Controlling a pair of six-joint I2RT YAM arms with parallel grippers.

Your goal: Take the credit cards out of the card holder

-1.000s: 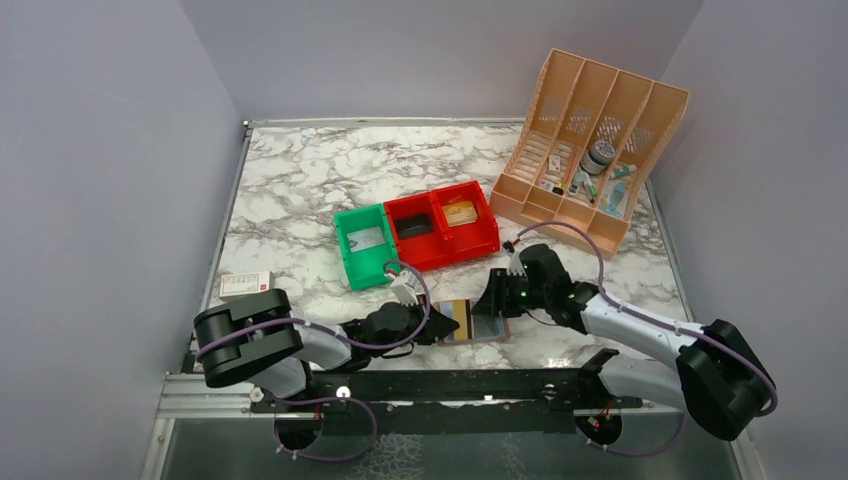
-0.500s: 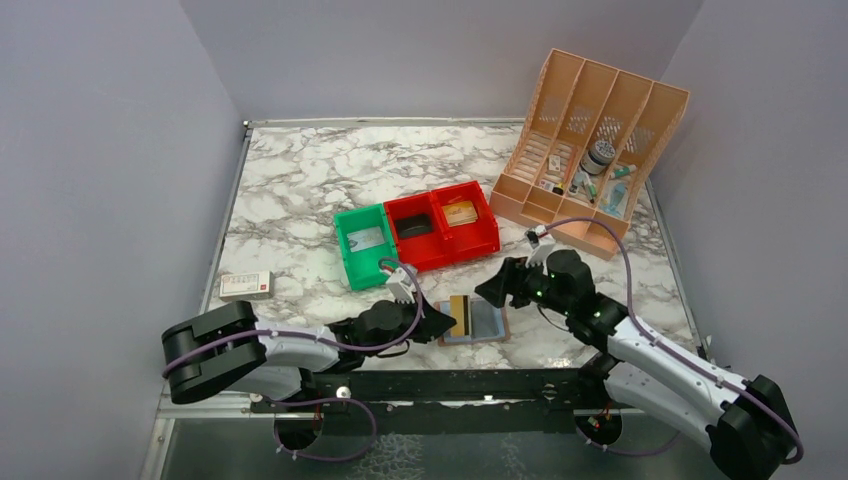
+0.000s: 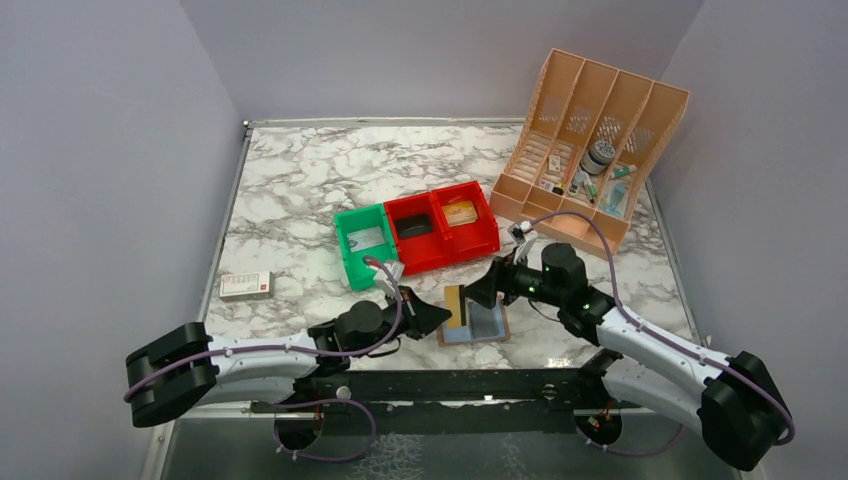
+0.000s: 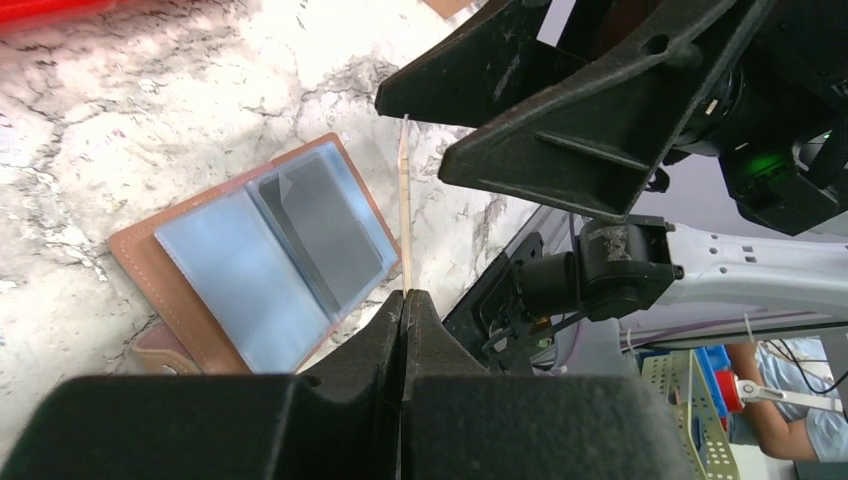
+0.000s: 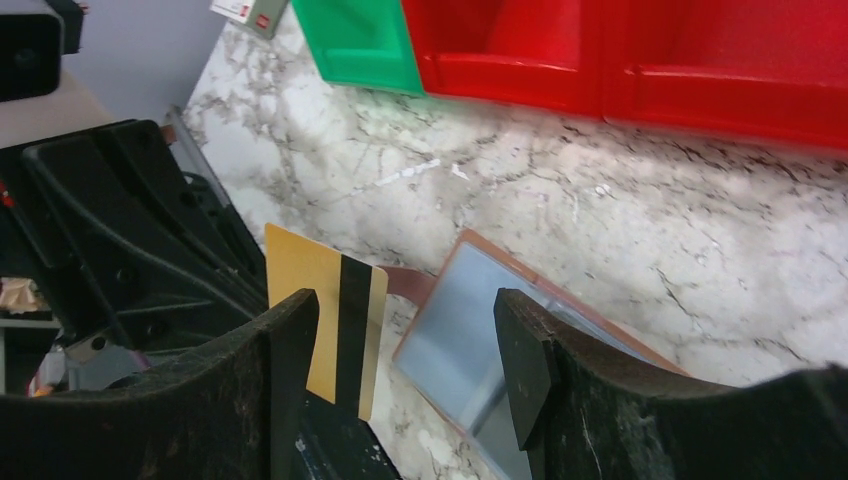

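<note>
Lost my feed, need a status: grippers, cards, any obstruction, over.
Left gripper shut on yellow card, upright by card holder. Right gripper open beside it. Grey card in its pocket. No obstruction seen.

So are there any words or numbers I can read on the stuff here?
No text here can be read.
The small white box: red printing, too blurred to read.
The yellow card: just a black stripe, no letters showing.
The round tin in the peach organizer: label too small to read.
</note>
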